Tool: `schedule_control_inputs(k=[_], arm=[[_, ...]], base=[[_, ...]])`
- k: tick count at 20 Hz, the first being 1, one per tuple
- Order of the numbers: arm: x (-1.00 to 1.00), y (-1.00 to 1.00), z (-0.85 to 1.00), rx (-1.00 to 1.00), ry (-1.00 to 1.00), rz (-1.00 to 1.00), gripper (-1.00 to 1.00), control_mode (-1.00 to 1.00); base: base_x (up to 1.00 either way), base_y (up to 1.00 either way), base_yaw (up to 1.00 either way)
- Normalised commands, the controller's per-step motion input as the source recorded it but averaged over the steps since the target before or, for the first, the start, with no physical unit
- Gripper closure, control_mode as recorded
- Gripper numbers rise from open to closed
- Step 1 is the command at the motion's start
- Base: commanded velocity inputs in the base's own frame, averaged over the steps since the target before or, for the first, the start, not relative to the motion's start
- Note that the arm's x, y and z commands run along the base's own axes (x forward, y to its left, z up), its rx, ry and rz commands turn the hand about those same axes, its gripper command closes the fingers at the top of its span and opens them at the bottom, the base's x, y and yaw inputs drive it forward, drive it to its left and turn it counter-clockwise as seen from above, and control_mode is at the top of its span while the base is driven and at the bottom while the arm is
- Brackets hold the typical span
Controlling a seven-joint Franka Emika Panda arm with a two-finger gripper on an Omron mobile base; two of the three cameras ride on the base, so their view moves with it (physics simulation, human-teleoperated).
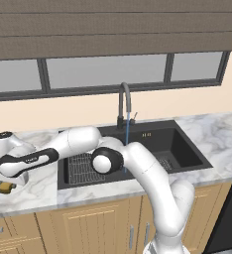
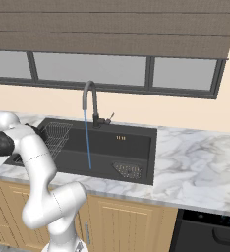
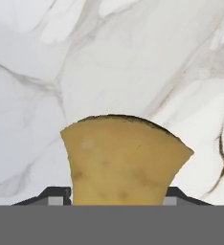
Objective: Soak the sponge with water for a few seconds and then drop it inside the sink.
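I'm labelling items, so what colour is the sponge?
Mustard yellow sponge, clearest in the hand view.

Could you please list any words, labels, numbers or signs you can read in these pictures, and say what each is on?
No readable text on anything.
Sink: small orange marks on the back wall, too small to read.
Sponge, faucet and counter: no writing.

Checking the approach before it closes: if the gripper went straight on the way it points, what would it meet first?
The sponge, lying between its fingers; right behind it the marble counter. Contact is unclear.
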Motion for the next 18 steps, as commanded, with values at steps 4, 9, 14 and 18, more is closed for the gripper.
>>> schedule_control_inputs(k=[4,9,14,18], arm=[[0.11,-0.03,0.00,0.00,0.00,0.00,1.00,-1.00],[-0.02,-0.35,0.56,0.00,0.00,0.00,1.00,-1.00],[-0.02,-0.80,0.81,0.00,0.00,0.00,1.00,-1.00],[-0.04,-0.92,0.41,0.00,0.00,0.00,1.00,-1.00]], base=[[0.00,0.00,0.00],[0.00,0.00,0.00],[0.00,0.00,0.00],[0.00,0.00,0.00]])
